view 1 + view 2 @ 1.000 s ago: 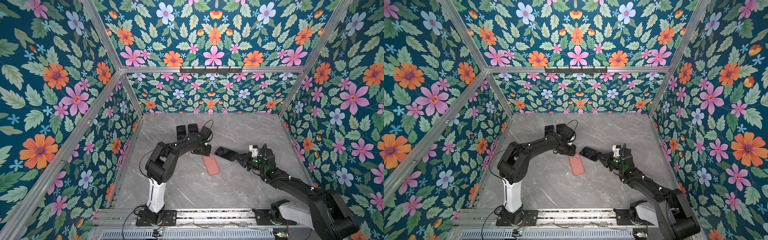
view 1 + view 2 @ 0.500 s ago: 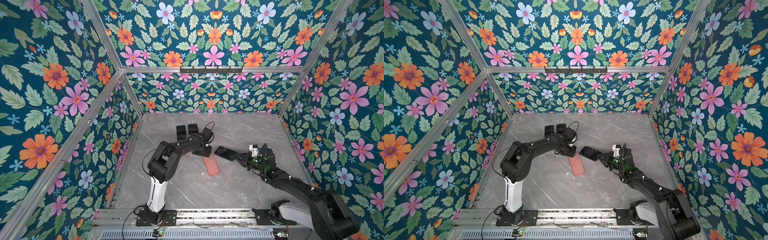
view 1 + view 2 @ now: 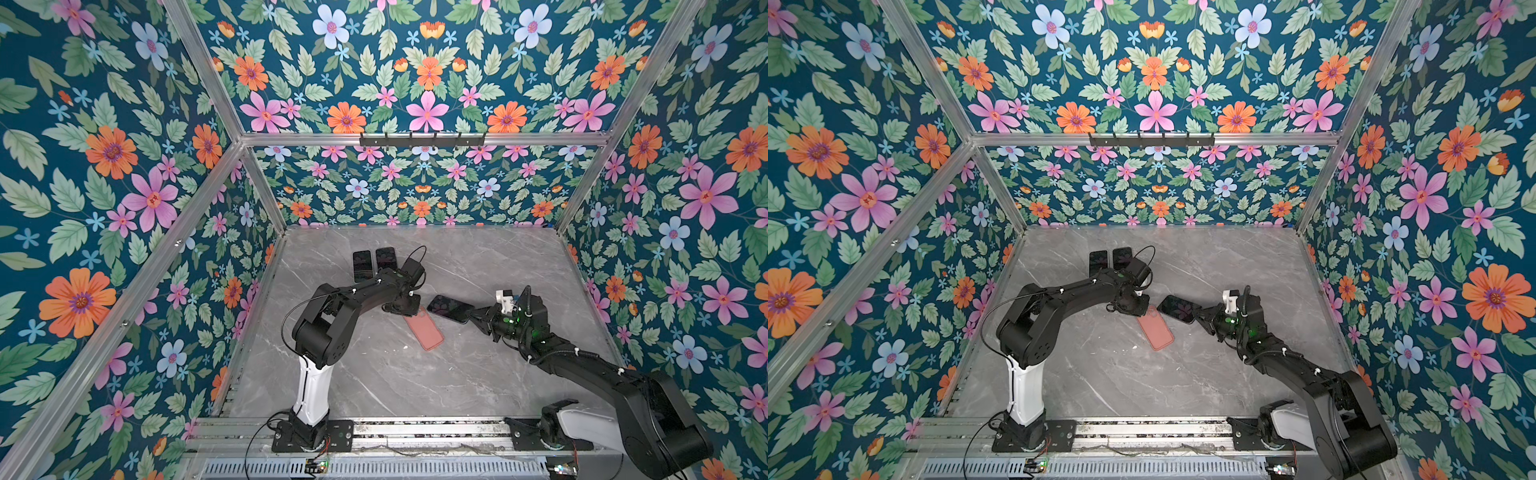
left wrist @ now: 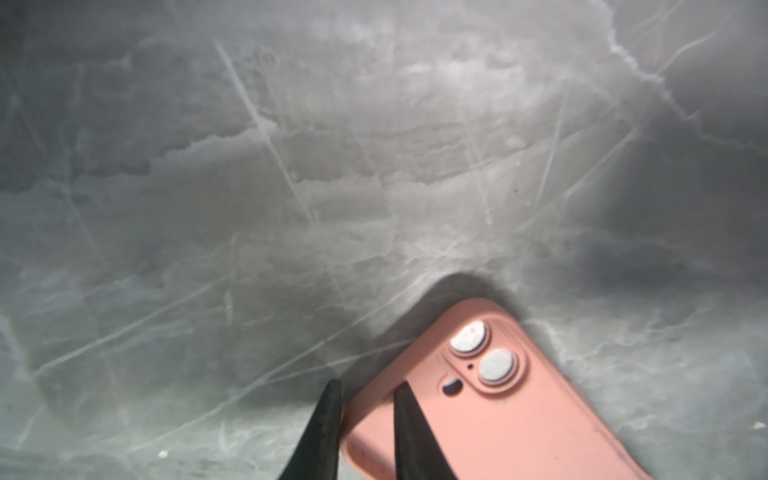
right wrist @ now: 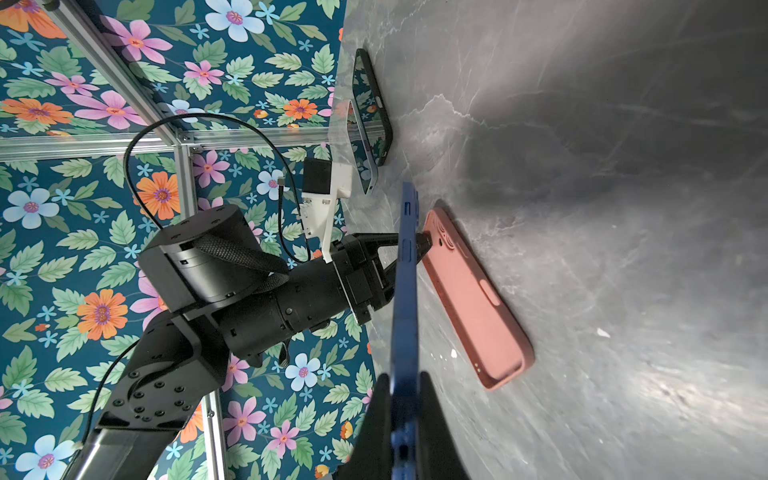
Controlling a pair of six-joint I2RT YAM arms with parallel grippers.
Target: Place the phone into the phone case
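Note:
A pink phone case [image 3: 424,331] [image 3: 1157,331] lies flat on the marble table, its camera cut-outs at the far end [image 4: 482,353]. My left gripper [image 3: 409,311] [image 3: 1140,309] points down at that end. Its jaws [image 4: 368,386] stand a narrow way apart astride the case's far end edge, one finger [image 4: 328,415] outside it and the other over the pink surface. Just right of the case, the phone [image 3: 450,308] [image 3: 1181,308], dark-screened with a blue rim [image 5: 405,291], hangs above the table. My right gripper [image 3: 471,314] [image 5: 405,378] is shut on the phone's near end.
Two more dark phones [image 3: 362,266] [image 3: 386,258] lie side by side behind the left arm, also in the right wrist view [image 5: 370,108]. Small white specks [image 3: 406,347] dot the table by the case. Flowered walls close in three sides.
The left gripper's jaws have narrowed around the case's far end and the arm has shifted slightly. The right arm and the phone have stayed put.

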